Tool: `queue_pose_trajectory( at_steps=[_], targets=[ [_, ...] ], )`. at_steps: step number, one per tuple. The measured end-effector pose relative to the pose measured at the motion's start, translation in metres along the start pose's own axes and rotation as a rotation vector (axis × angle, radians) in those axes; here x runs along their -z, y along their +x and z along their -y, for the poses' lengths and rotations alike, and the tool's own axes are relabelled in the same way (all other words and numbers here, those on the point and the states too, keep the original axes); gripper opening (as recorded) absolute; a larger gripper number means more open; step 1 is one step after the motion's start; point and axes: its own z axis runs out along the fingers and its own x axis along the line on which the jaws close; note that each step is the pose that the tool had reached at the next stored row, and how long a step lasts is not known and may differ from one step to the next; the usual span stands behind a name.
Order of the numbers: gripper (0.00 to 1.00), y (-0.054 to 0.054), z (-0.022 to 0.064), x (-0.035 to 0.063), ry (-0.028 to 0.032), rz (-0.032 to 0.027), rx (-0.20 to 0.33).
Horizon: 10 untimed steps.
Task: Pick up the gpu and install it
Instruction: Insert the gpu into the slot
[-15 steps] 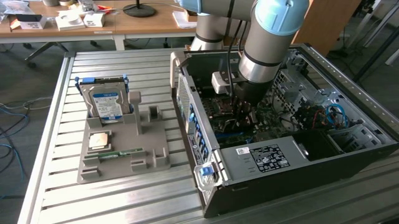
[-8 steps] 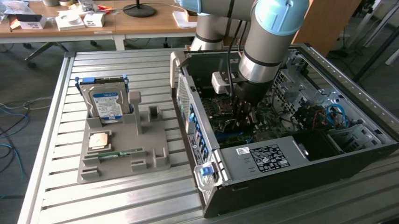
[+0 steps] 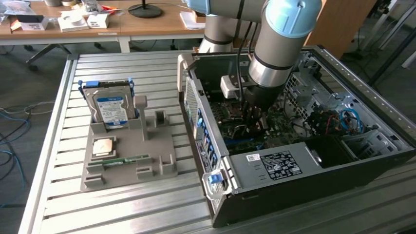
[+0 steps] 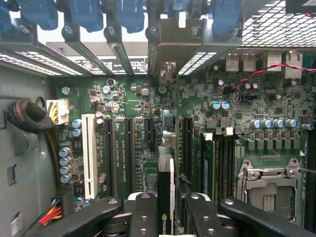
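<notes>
One gripper point(image 4: 169, 207), jaws half closed, clamps the one gpu point(image 4: 164, 182) edge-down over the motherboard point(image 4: 133, 98) inside the case point(image 3: 273, 204) (black slots crowd both sides, leaving little spare room). The tray point(image 3: 153, 146), toward the table's point(image 3: 130, 209) edge, carries one hard drive point(image 3: 112, 108), one CPU and one memory stick point(image 3: 120, 160).

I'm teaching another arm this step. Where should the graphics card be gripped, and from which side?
Pinch the graphics card across its two flat faces near the top edge, coming from above. It stands on edge over the motherboard slots, so its lower edge should stay free; the hand holds it this way.
</notes>
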Motion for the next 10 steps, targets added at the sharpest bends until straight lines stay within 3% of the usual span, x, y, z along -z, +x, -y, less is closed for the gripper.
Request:
queue_pose_trajectory(
  at_steps=[10],
  targets=[
    [0.26,0.0000,-0.0014,-0.0013,0.0010,0.0005,0.000]
  ],
)
